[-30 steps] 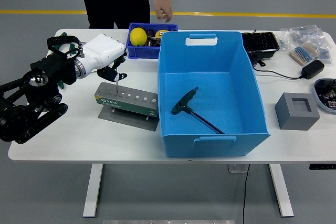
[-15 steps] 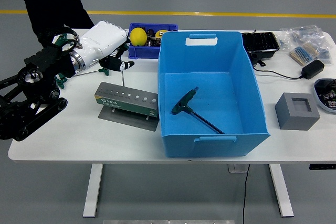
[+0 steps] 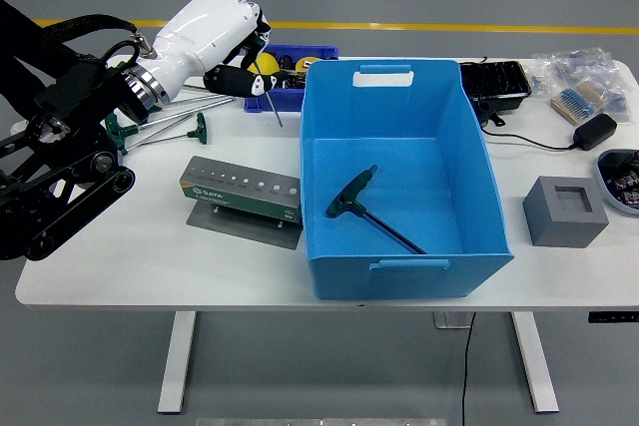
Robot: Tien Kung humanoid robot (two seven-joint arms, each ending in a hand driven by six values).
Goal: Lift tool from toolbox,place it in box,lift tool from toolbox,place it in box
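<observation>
My left hand point(image 3: 243, 75), white-shelled with black fingers, is shut on a T-handle hex key point(image 3: 270, 99) held in the air above the table's back left. The key's thin shaft hangs down and right, just left of the big blue box point(image 3: 479, 187). Another dark green T-handle key point(image 3: 371, 208) lies on the box floor. The grey-green tool holder point(image 3: 240, 191) with its row of holes stands on a metal plate, below and left of the hand. Several more T-handle keys point(image 3: 172, 129) lie on the table behind the holder. The right arm is out of sight.
A small blue bin point(image 3: 290, 97) with a yellow ball point(image 3: 263, 63) sits behind my hand. Right of the box are a grey square block point(image 3: 564, 211), a black tray point(image 3: 494, 82), a power adapter point(image 3: 597, 130) with cable, bagged parts point(image 3: 579, 77) and a dish point(image 3: 621, 179).
My left hand has pulled the key up out of the holder and carried it up and to the right, toward the box. The person at the far side has left the picture.
</observation>
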